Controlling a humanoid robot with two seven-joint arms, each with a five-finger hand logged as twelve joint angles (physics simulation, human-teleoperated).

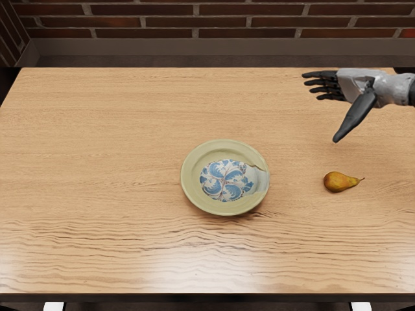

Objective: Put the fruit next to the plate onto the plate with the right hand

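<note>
A wooden tabletop (117, 142) fills most of the frame, with a brick wall (194, 16) running along the top edge behind it. Near the middle of the picture sits a round plate (194, 188) with a pale greenish rim and a blue flower pattern in its centre. A light patch that looks like a chip shows on its right rim. Nothing lies on the plate.

The pear (340, 181), yellow-brown, lies on its side on the tabletop to the right of the plate, clearly apart from the rim, with its narrow stem end pointing toward the right edge of the frame.

The right hand (347, 87) comes in from the upper right corner, its arm entering at the right edge. It is open and holds nothing: the dark fingers (321, 84) are stretched out toward the left, and the thumb (353, 116) points down and to the left. In the picture the hand sits above the pear and well apart from it, touching neither the fruit nor the plate.
</note>
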